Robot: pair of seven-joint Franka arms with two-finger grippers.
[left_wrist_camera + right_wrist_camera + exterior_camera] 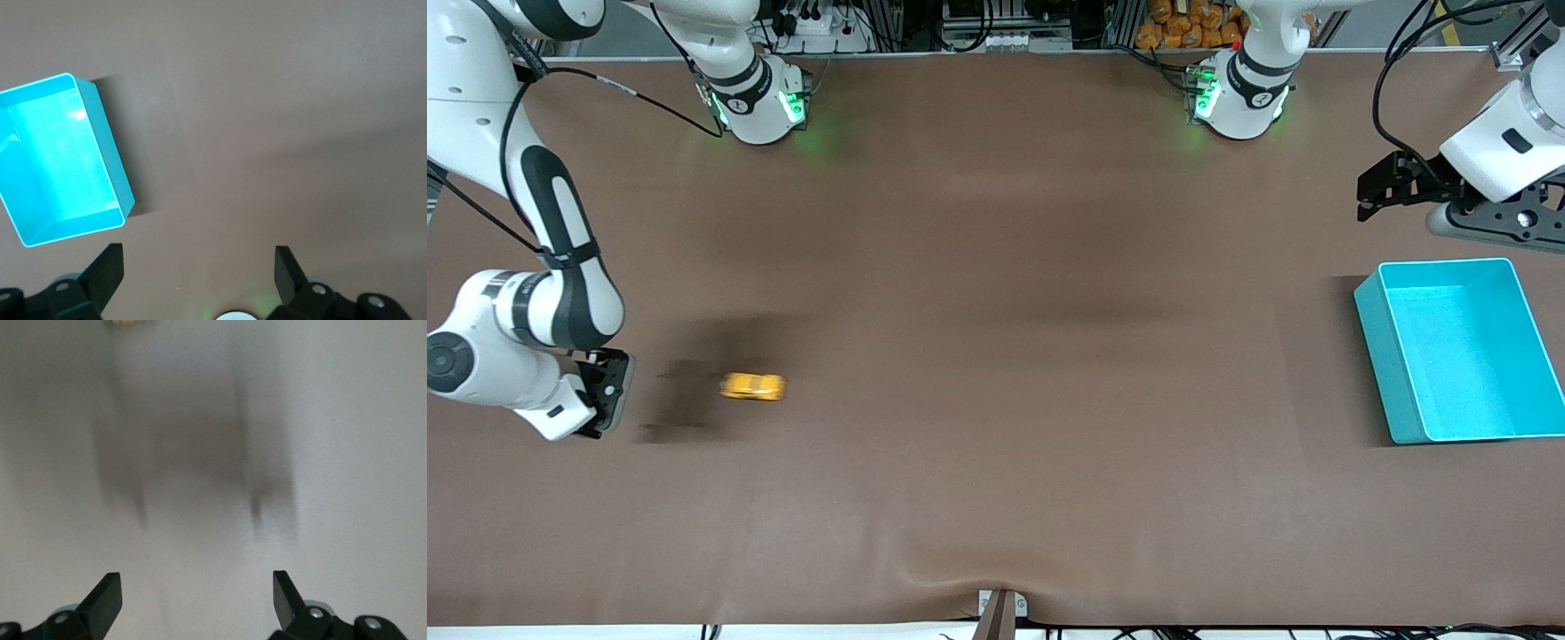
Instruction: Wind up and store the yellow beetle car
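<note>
The yellow beetle car (753, 387) stands on the brown table toward the right arm's end. My right gripper (612, 393) is open and empty, low beside the car and a short gap from it, farther toward the table's end. In the right wrist view only a sliver of the car (127, 322) shows at the frame's edge, away from the open gripper (197, 583). The turquoise bin (1374, 356) stands empty toward the left arm's end. My left gripper (1371, 191) is open and empty, in the air beside the bin. The left wrist view shows the bin (110, 157) off to one side of the open gripper (198, 257).
The brown table cover (996, 311) lies flat between the car and the bin. Both arm bases (760, 102) stand along the table's edge farthest from the front camera. A small clamp (1000, 609) sits at the table's near edge.
</note>
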